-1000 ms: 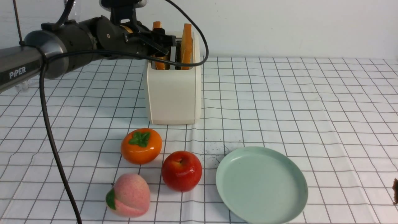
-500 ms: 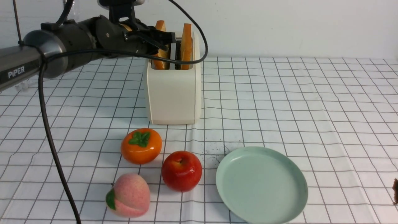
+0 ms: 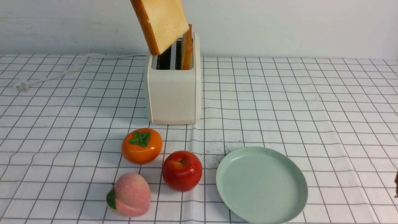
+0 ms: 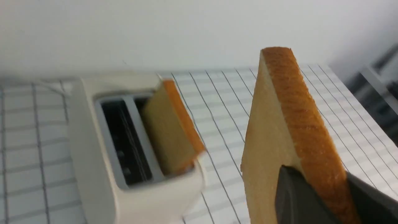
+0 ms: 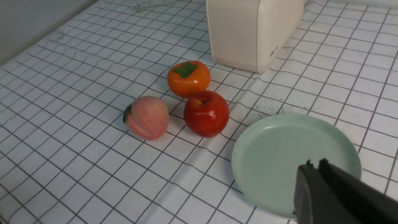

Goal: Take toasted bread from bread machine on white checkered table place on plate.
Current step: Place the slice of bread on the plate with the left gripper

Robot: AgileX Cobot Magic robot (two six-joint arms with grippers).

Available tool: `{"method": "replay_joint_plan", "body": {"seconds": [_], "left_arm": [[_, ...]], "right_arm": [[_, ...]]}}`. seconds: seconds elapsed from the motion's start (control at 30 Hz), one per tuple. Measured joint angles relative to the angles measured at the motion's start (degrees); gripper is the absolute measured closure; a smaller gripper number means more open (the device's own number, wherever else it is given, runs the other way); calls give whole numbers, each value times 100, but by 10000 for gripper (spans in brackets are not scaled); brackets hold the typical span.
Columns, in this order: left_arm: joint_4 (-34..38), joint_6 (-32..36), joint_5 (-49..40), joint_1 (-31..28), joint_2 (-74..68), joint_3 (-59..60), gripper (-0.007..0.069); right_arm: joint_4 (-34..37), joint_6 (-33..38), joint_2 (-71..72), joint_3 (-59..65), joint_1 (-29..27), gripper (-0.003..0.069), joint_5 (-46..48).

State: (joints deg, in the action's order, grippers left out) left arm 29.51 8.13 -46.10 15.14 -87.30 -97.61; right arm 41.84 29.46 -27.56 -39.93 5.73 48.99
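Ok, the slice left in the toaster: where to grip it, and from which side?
Probably best: grip the slice by its top part standing proud of the toaster slot, coming straight down from above, jaws across its two broad faces. It stands upright on edge, and the slot walls hide everything lower.

Open table (image 3: 311,102) right of bread machine (image 3: 173,93); fruits (image 3: 182,170) at plate's (image 3: 261,183) left
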Motion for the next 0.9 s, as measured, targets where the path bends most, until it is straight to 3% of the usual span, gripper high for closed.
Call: {"method": "replay_joint_plan", "body": {"seconds": [0.13,0.17,0.23,0.4,0.57,0.9], "left_arm": [[812,436,-803,7,113,241,528],[1426,821,-1038,122,119,601,528],[1784,1224,-1004,349,119,1023,528],[2337,2101,142,1407,-154,2157,528],[2789,2353,1111,2004,-871,2246,528],[3563,2518,1361,2055,-2089,2150,528]], "right_arm": [[0,0,0,0,0,630,38],[0,0,0,0,0,629,65],[0,0,0,0,0,628,85],[0,0,0,0,0,628,101],[0,0,0,0,0,628,187],[0,0,5,0,0,628,457]]}}
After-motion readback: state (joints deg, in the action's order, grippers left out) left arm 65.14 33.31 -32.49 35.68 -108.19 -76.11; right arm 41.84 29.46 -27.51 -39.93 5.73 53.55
